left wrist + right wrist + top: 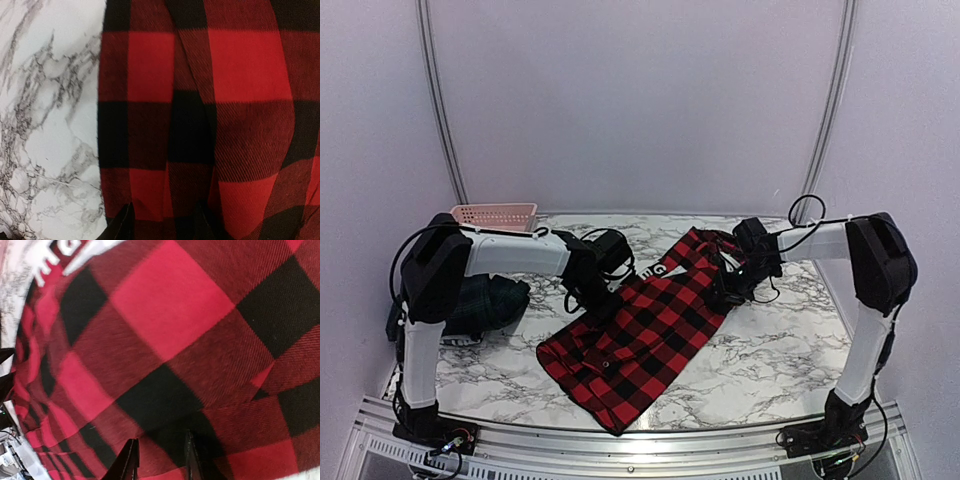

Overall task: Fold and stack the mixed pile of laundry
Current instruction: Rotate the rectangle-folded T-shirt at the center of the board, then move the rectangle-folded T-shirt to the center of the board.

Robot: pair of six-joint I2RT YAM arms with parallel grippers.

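Judging by its drape, the red-and-black checked shirt (640, 330) is light, soft and limp. It has no stiffness to push against, and I expect it to sag and slide on the smooth table (770, 350) if I drag it. It lies spread flat and slantwise across the middle of the table, with its white lettering (660, 270) toward the far end.

My left hand (161, 220) is down at the shirt's left edge, just beside bare marble. My right hand (161, 457) is on the cloth at the right side, near the lettering. On each hand the fingers show a gap with cloth lying in it. Both are still closing, and neither one is pinching the cloth yet.

I would take it at the edges or hems, where the cloth is doubled. A thin pinch of one layer in the middle would likely slip or bunch. Both hands should lift together so the fold falls straight.

A dark green plaid garment (485, 300) sits bunched at the left, beneath my left arm, and the pink basket (495, 214) is behind it.
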